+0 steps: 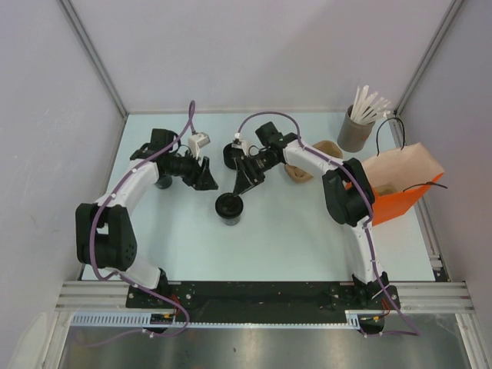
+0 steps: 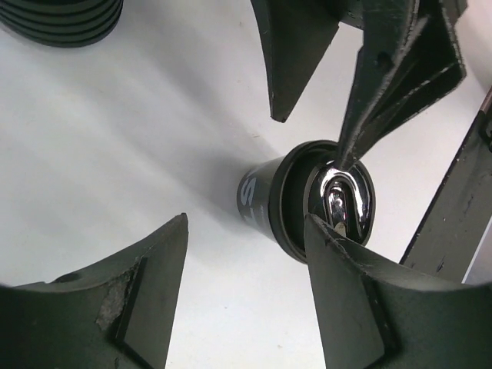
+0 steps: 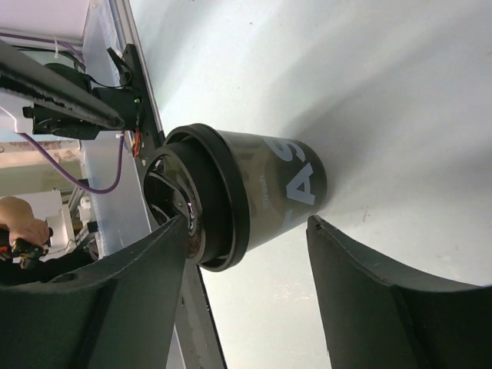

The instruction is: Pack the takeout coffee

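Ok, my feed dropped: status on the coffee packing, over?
Left fingers, right fingers open, empty. Small black lidded disposable cup upright on pale table, not bagged. Orange bag open at right; only right arm between.

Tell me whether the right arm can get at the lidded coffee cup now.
Probably yes. The right gripper hangs open just beside the takeout coffee, and its wrist view shows the cup framed between its fingers. The left gripper is near but not between them.
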Available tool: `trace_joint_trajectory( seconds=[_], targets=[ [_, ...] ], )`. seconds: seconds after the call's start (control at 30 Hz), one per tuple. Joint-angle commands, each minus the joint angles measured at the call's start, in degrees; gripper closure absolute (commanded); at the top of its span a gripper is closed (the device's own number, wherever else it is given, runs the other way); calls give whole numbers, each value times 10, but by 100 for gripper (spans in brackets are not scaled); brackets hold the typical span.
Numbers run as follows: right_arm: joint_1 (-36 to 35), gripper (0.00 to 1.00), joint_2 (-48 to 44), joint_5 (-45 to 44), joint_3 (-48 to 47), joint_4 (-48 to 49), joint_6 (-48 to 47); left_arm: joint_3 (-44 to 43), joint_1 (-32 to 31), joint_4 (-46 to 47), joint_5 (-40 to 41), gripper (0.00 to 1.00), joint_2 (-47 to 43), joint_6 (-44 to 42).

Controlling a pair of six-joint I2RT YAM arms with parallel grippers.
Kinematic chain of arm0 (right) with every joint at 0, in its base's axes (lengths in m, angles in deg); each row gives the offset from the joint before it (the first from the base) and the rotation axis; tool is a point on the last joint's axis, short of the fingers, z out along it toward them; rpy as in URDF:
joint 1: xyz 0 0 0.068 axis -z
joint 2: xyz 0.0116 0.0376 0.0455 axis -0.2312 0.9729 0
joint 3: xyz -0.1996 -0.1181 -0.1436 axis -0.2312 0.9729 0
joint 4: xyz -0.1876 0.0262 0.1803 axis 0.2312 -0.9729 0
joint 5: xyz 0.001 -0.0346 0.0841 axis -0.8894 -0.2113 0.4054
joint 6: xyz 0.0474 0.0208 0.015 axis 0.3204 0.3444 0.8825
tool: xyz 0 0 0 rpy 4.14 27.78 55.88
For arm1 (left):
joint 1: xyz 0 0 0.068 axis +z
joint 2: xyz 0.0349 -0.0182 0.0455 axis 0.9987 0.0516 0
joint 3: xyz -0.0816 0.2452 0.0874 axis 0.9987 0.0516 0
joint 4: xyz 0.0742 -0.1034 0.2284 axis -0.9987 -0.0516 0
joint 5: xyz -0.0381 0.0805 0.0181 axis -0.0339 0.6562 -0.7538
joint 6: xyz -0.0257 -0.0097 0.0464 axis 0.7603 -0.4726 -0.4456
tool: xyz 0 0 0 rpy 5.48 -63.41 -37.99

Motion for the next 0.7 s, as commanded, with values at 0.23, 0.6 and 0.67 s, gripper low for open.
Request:
trace_joint_trajectory(
  seconds=[0.23, 0.6, 0.67],
  targets=[
    [-31, 24, -42, 11, 10, 32, 15, 67, 14, 25, -30, 33, -23, -23],
    [-47, 31, -12, 1, -3, 49, 44, 82, 13, 40, -33, 34, -6, -20],
    [-47, 34, -5, -1, -3, 49, 47, 82, 12, 40, -32, 33, -6, -21]
  ],
)
